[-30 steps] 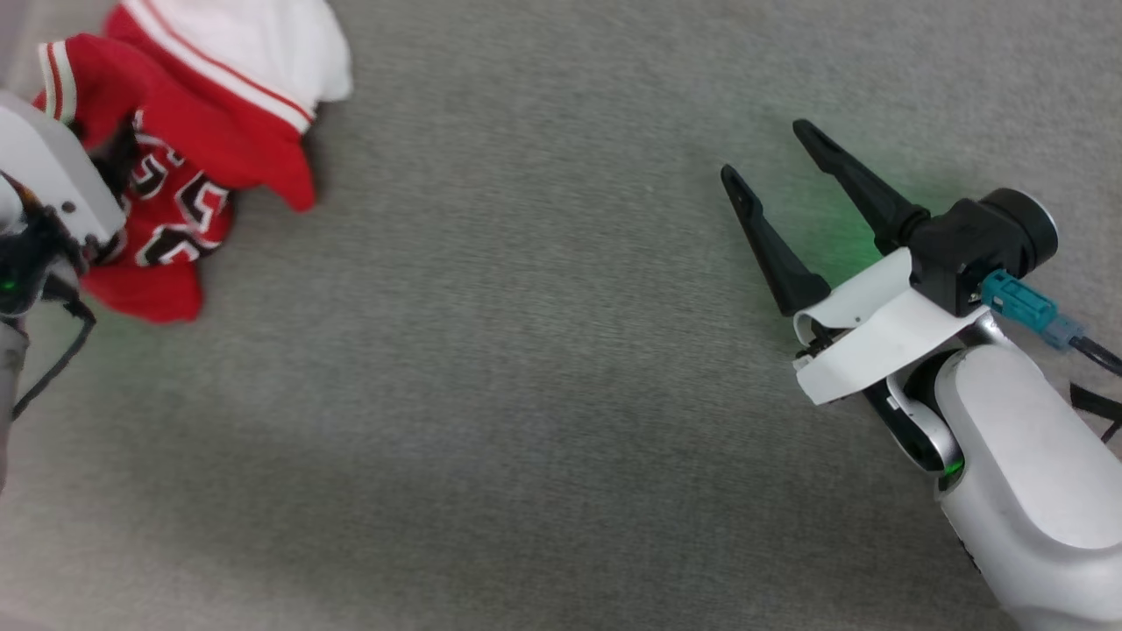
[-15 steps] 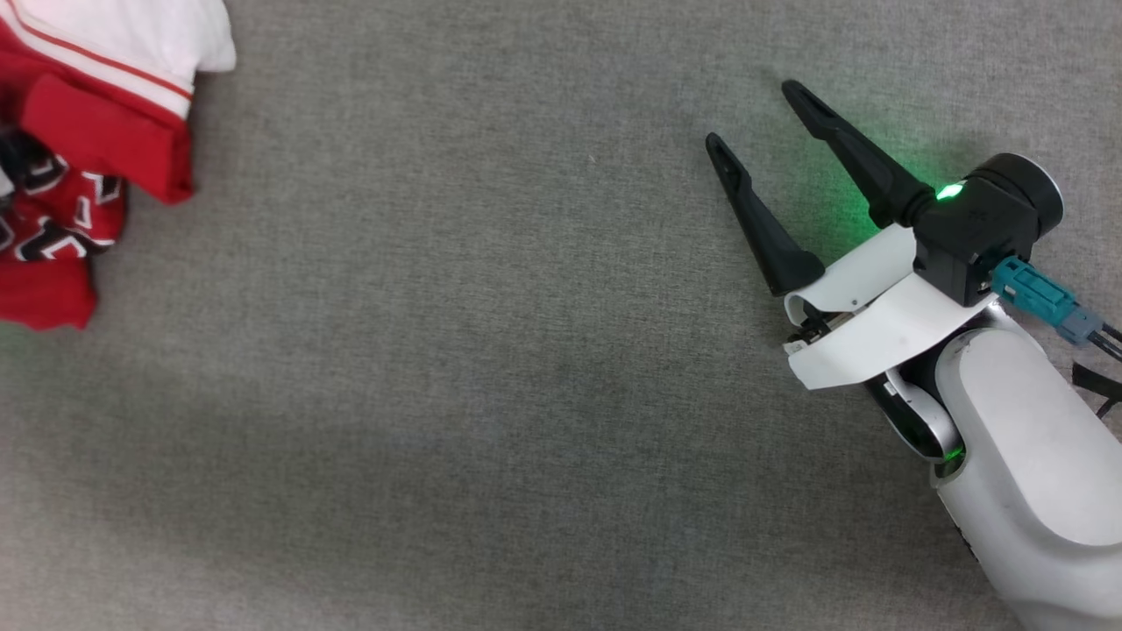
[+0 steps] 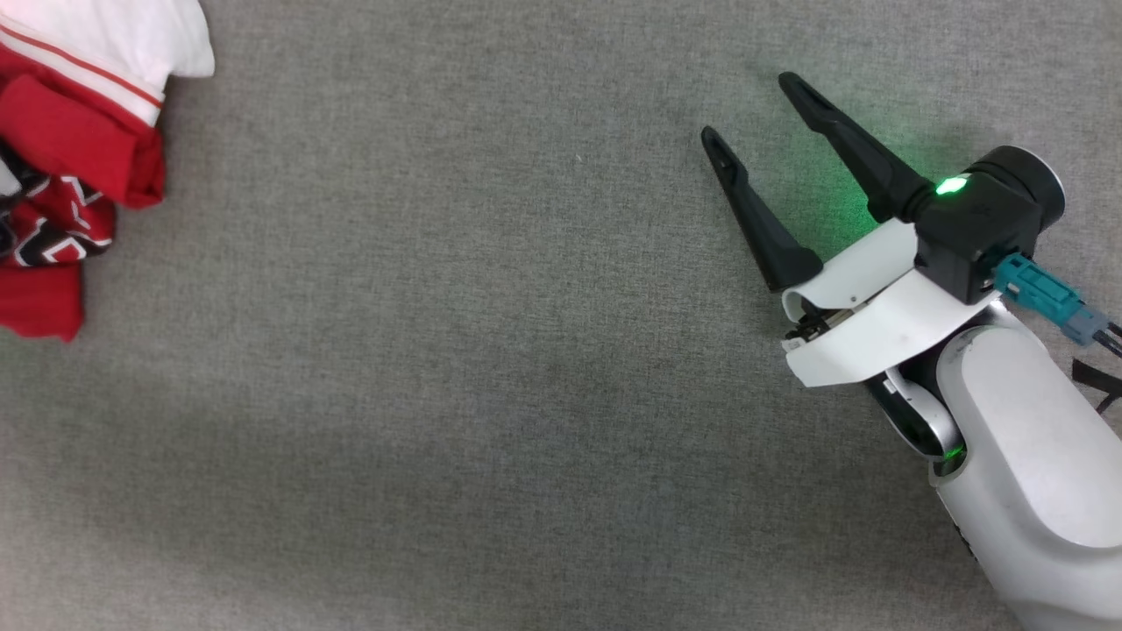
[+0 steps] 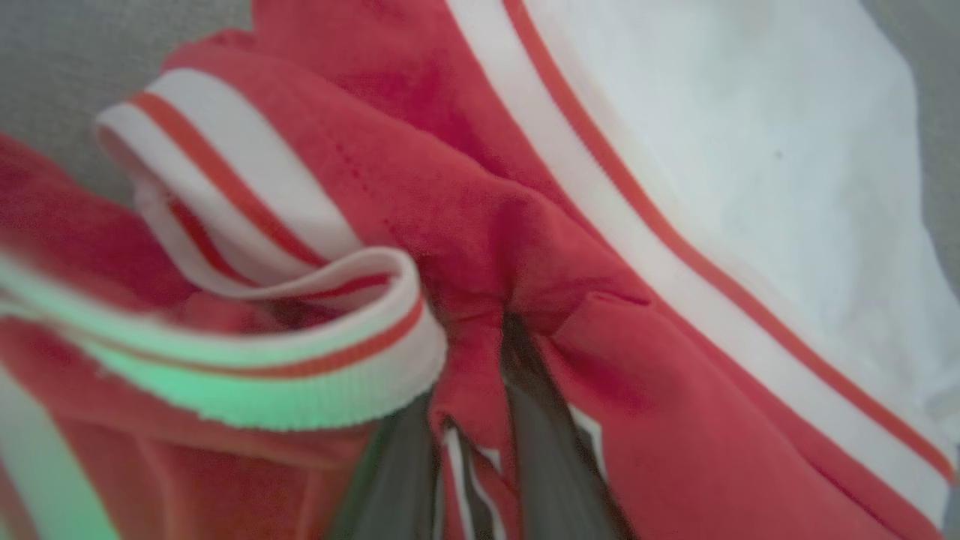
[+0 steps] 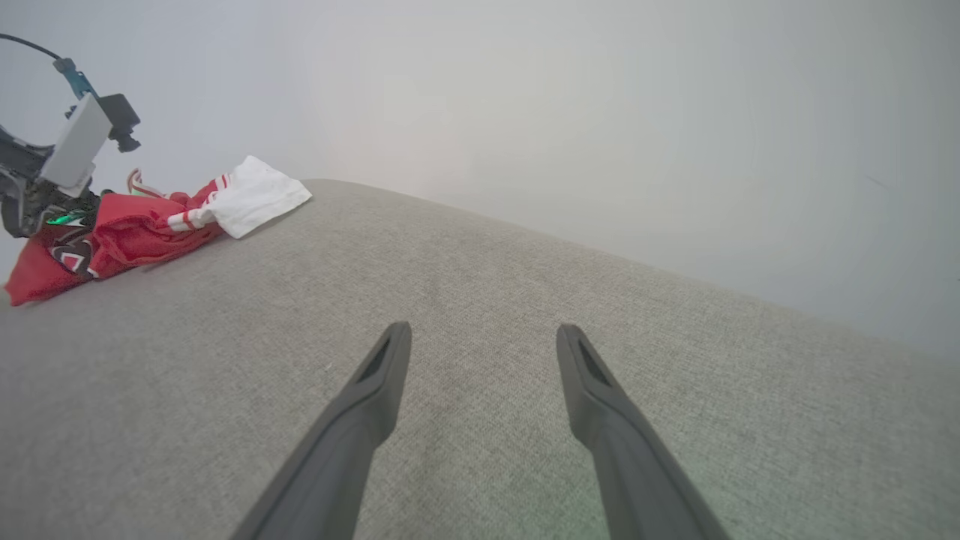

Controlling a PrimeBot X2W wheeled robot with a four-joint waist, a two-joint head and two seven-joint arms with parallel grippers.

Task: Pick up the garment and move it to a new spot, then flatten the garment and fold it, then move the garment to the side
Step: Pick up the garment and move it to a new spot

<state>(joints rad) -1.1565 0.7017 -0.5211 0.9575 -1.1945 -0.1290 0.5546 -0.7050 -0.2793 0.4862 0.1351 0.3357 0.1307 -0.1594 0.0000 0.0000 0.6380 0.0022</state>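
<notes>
At upper left of the head view lies the bunched garment (image 3: 79, 166); the left gripper (image 4: 469, 360) pinches a red fold, probably to lift it; the right gripper (image 3: 749, 108) is spread, empty.

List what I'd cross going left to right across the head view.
garment → grey surface → right gripper, its fingers spread over the surface → right arm
</notes>
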